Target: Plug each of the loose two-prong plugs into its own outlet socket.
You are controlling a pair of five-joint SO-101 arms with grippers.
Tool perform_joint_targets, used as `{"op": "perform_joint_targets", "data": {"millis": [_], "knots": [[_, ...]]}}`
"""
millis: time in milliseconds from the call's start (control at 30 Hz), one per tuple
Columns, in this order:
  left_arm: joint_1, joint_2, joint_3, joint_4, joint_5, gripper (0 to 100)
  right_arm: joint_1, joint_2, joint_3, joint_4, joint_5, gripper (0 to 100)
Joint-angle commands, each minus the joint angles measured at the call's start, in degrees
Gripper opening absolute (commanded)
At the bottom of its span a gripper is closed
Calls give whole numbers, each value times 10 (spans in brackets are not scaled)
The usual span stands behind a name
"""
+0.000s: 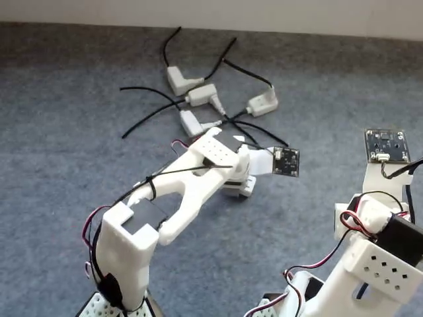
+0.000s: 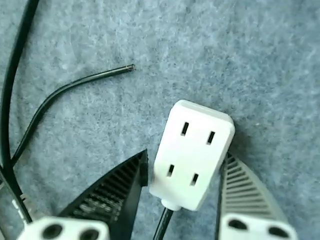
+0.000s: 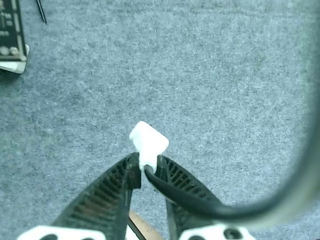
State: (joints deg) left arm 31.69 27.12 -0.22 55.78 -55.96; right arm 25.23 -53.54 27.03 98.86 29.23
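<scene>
A white outlet socket block (image 2: 192, 152) with two pairs of slots faces up in the left wrist view, a black cord leaving its near end. My left gripper (image 2: 186, 156) is part open around it, one finger on each side, just above the grey carpet. In the high view this arm stretches to the middle of the carpet. My right gripper (image 3: 147, 160) is shut on a small white plug (image 3: 148, 141), held above bare carpet, its black cable (image 3: 240, 212) curving off to the side. Several loose white plugs (image 1: 201, 94) with black cords lie at the back of the carpet.
A black cord with a cut end (image 2: 131, 67) lies on the carpet beyond the outlet block. The left arm's camera board (image 3: 10, 30) shows at the edge of the right wrist view. A pale wall (image 1: 264, 13) borders the far side.
</scene>
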Motion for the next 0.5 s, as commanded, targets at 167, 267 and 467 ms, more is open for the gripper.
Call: {"op": "perform_joint_targets", "data": {"millis": [167, 267, 467], "knots": [[-7, 34, -87, 48, 70, 213, 5, -7, -3, 20, 4, 15], [-7, 35, -116, 78, 136, 157, 1, -7, -3, 20, 2, 15], [-3, 35, -163, 151, 217, 46, 0, -8, -3, 20, -23, 14]]}}
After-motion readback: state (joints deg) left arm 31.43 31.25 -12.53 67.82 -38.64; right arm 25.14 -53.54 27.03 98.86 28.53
